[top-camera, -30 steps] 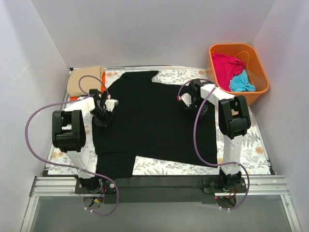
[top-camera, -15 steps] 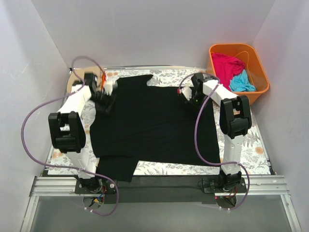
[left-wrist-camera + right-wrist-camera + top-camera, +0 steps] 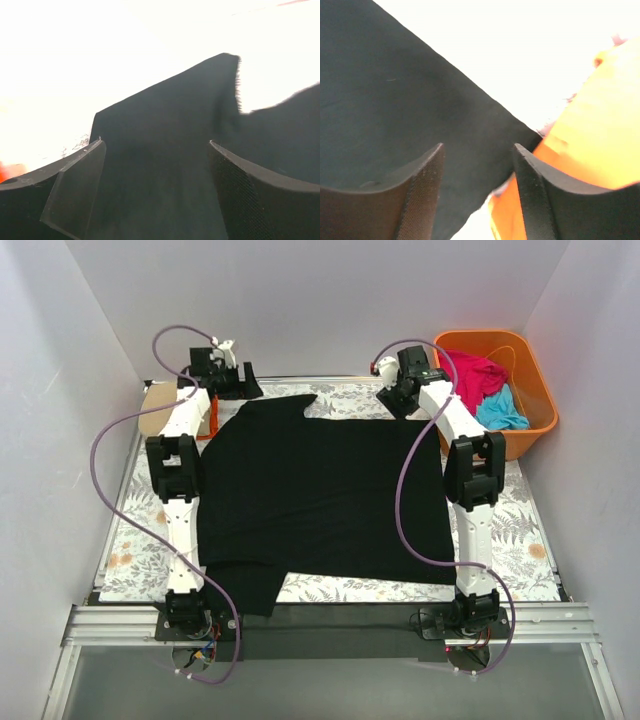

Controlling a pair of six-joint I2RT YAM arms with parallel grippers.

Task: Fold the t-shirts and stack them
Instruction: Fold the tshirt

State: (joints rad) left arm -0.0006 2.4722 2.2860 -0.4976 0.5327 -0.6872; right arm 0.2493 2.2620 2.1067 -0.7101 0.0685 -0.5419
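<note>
The black t-shirt [image 3: 320,490] lies spread flat on the floral sheet, one sleeve reaching the near edge. My left gripper [image 3: 243,387] hangs open over its far left corner. In the left wrist view the left gripper [image 3: 156,143] has only the black t-shirt [image 3: 165,130] lying below its jaws. My right gripper [image 3: 393,400] stands open at the far right corner. In the right wrist view the right gripper [image 3: 478,146] is empty above the black t-shirt [image 3: 395,100]. A magenta-pink t-shirt [image 3: 470,373] and a turquoise t-shirt [image 3: 500,412] lie in the tub.
The orange plastic tub [image 3: 522,442] stands at the far right, its wall [image 3: 590,145] close beside my right fingers. A tan t-shirt [image 3: 158,410] with an orange one [image 3: 205,426] lies at the far left. The floral sheet [image 3: 520,530] covers the table, and white walls close in the sides.
Both arms have risen and moved out over the shirt's far edge, leaving the cloth much as it lay. Both grippers have opened and let go of the black t-shirt.
</note>
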